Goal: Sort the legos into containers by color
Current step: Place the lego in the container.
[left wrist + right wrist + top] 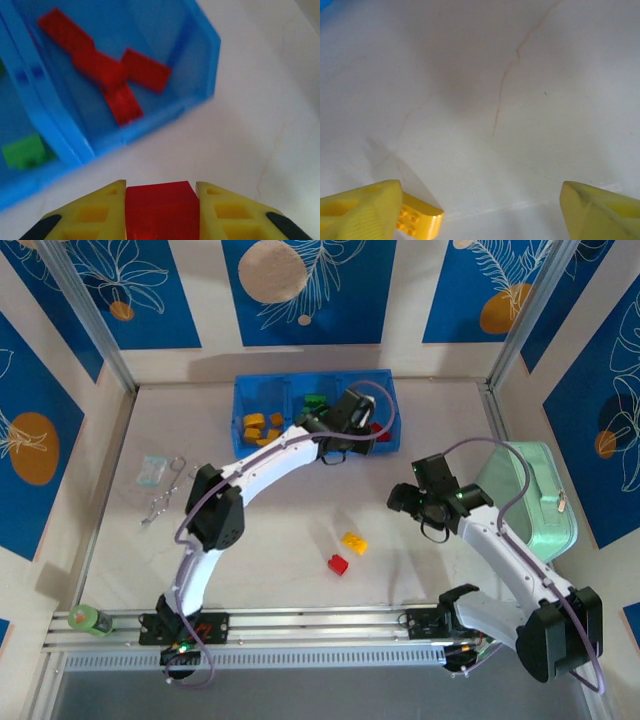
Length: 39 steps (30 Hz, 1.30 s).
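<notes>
**Red brick (160, 215) gripped, its compartment ahead and left**

Red brick sits clamped in the left end effector (159, 190), which is closed tight on it. The tray's (207, 50) end compartment, already holding red bricks (107, 75), lies ahead and left, past its near wall. The right end effector (480, 200) hangs wide open and empty over the bench (520, 100), with a yellow brick (420, 217) just beside one finger.

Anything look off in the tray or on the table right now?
Nothing mis-sorted: the tray holds orange-yellow bricks, green bricks and red bricks in separate compartments. Only oddities: a clear packet and small metal pieces loose at the left of the table, and thin crack-like lines in its surface.
</notes>
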Available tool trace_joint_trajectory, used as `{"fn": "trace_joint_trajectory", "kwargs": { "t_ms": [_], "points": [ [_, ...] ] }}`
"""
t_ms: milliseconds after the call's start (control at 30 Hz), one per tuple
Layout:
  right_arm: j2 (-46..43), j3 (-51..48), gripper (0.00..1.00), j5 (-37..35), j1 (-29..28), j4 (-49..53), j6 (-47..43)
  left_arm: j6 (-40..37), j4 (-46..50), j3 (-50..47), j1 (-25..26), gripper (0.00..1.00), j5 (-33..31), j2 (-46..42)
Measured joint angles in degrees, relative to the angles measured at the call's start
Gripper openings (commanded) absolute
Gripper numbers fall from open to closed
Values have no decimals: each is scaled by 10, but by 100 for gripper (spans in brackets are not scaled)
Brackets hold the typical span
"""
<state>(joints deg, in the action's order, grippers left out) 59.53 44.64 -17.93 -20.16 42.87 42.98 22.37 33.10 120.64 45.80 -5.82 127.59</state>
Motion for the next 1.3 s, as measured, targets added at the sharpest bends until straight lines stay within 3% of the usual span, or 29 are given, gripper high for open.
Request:
{"fn": "trace_joint_trajectory", "kwargs": {
  "t_ms": [200, 500, 567, 700, 833, 1067, 1300],
  "points": [
    [-58, -46, 82, 7, -1, 4, 7, -36, 2, 97, -24, 30, 12, 97],
    [-77, -58, 82, 19, -32, -1, 10, -81, -78, 123, -35, 33, 39, 143],
    [-76, -58, 82, 19, -45, -2, 10, -89, -87, 160, -36, 40, 38, 163],
    [-66, -58, 92, 17, -80, -9, 10, -108, -99, 210, -41, 75, 34, 190],
    [-48, -57, 94, 15, -123, -12, 9, -124, -102, 208, -46, 80, 32, 187],
    [-43, -36, 95, 19, -202, -11, -10, -137, -158, 5, -44, 80, 28, 36],
    [25, -4, 93, 46, -300, -11, -18, -124, -296, -301, -43, 80, 21, -261]
  ]
}}
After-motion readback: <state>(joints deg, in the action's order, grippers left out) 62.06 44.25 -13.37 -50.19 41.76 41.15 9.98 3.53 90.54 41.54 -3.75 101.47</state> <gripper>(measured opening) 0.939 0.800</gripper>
